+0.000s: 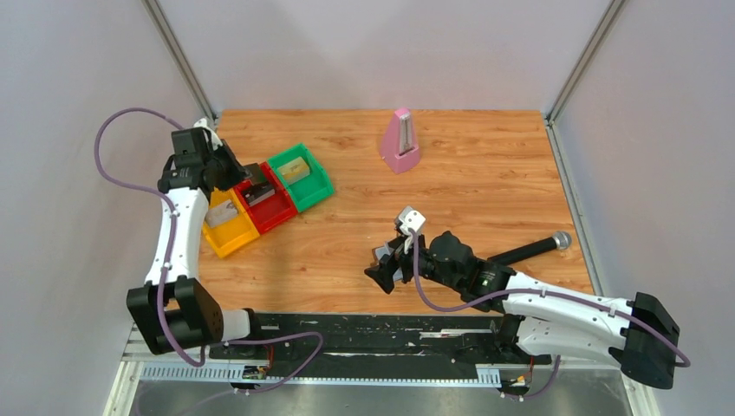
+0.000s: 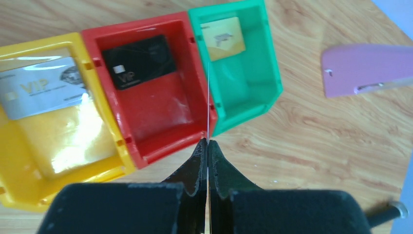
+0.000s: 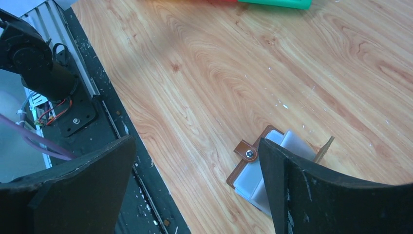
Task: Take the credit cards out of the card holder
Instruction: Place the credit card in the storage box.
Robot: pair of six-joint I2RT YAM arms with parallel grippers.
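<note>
Hovering with jaws spread wide, my right gripper frames the card holder at lower right, while my left gripper pinches a thin edge-on card at centre.

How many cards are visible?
4: silver card in yellow tray, black card in red tray, gold card in green tray, edge-on card in left gripper; holder may hide more.

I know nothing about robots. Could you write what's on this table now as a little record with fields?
yellow tray: silver card inside
red tray: black card inside
green tray: gold card inside
left gripper: shut on a thin card seen edge-on, over the trays
right gripper: open, over the card holder
card holder: lying on the table, pale inside showing
other items: pink metronome, microphone
</note>
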